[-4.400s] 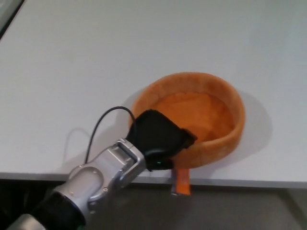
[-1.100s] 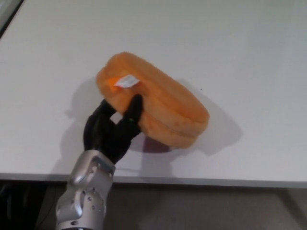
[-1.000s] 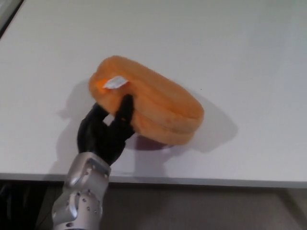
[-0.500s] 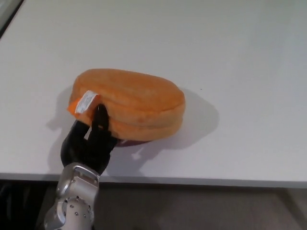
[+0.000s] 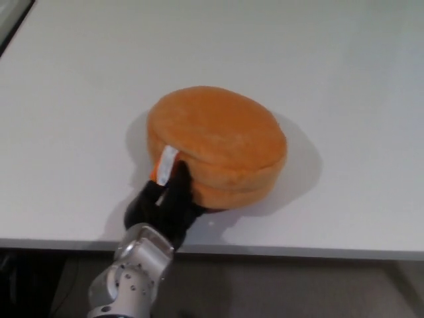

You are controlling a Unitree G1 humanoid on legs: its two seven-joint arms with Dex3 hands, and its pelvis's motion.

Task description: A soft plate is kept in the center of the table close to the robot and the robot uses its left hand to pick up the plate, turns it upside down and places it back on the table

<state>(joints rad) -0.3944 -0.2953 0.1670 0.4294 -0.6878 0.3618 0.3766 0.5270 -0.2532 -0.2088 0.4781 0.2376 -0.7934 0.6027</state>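
Note:
The soft orange plate (image 5: 218,146) is upside down, its rounded underside facing up, low over or on the white table (image 5: 318,59) near the front edge. A white tag (image 5: 166,161) hangs at its near-left rim. My left hand (image 5: 165,202) comes in from below and is shut on that near-left rim, black fingers curled against the side of the plate. The silver wrist (image 5: 132,281) extends past the table edge. Whether the plate's base fully rests on the table I cannot tell. My right hand does not show.
The table's front edge (image 5: 298,252) runs just below the plate, with dark floor beneath it. A dark strip (image 5: 10,20) shows at the top-left corner.
The plate has gone from upright to upside down. Over the last second it swung from tilted to nearly level and shifted right; my left hand moved right under its near rim.

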